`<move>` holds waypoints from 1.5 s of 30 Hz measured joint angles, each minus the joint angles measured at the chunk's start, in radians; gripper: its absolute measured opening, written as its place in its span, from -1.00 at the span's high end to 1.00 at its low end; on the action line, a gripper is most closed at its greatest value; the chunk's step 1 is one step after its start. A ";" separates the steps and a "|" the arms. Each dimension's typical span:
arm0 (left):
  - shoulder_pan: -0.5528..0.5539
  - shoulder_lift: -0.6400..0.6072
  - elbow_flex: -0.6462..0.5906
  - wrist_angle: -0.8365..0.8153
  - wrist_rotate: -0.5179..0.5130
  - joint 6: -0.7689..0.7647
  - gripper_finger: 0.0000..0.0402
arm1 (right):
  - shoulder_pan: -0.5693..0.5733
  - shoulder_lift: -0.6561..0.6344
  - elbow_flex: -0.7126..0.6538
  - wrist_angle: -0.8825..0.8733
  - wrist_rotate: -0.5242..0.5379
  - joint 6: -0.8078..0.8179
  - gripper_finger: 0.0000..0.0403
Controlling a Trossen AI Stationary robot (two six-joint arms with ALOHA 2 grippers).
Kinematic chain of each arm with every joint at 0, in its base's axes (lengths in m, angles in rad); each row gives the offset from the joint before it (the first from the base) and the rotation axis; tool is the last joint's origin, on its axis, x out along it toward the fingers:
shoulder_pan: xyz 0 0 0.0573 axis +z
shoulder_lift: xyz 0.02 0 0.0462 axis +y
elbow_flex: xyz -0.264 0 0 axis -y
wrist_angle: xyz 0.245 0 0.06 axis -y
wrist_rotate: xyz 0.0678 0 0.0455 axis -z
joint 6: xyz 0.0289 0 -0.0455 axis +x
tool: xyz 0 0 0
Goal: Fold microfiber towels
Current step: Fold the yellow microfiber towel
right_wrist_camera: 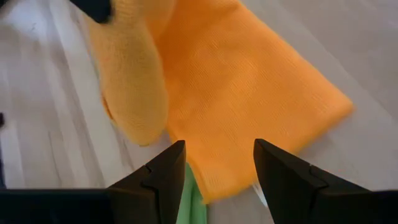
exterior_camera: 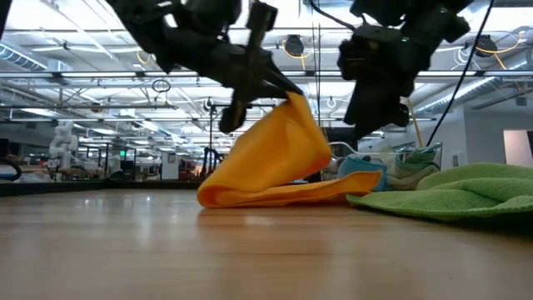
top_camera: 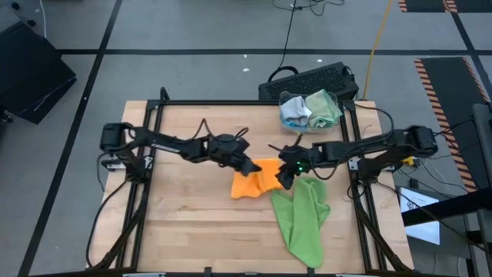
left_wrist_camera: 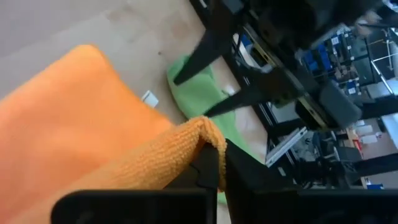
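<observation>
pale wooden table (top_camera: pixel 184 208), dark-framed, on grey floor; bright warehouse-like hall behind. orange towel (top_camera: pixel 254 183) mid-table, one edge lifted, pinched in closed left gripper (top_camera: pixel 251 167). right gripper (top_camera: pixel 283 178) just beside it, fingers apart, empty. lime green towel (top_camera: pixel 302 217) alongside; more towels (top_camera: pixel 309 110) piled at far edge.

Left gripper (top_camera: pixel 250 166) pinched closed, angled down toward the right one — right gripper (top_camera: pixel 283 178) just beside it, fingers parted.
</observation>
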 joint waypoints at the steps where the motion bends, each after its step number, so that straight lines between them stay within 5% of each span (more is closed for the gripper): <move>1: 0.008 0.021 0.020 0.000 0.006 0.000 0.92 | 0.002 -0.019 -0.016 -0.002 0.006 0.013 0.10; 20: 0.092 0.325 0.250 0.002 0.028 -0.106 0.93 | 0.003 -0.202 -0.118 -0.153 0.097 0.017 0.10; 27: 0.101 0.305 0.252 -0.024 -0.011 -0.094 0.29 | 0.001 -0.202 -0.118 -0.153 0.097 0.010 0.10; 31: 0.128 0.272 0.253 -0.027 0.110 -0.109 -0.04 | 0.001 -0.207 -0.118 -0.138 0.091 0.024 0.10; 37: 0.131 0.138 0.254 -0.263 0.150 -0.004 -0.11 | 0.002 -0.219 -0.118 -0.016 0.067 0.049 0.10; 45: 0.029 0.020 0.254 -0.807 -0.022 -0.068 0.04 | 0.003 -0.195 -0.117 0.100 0.069 0.129 0.10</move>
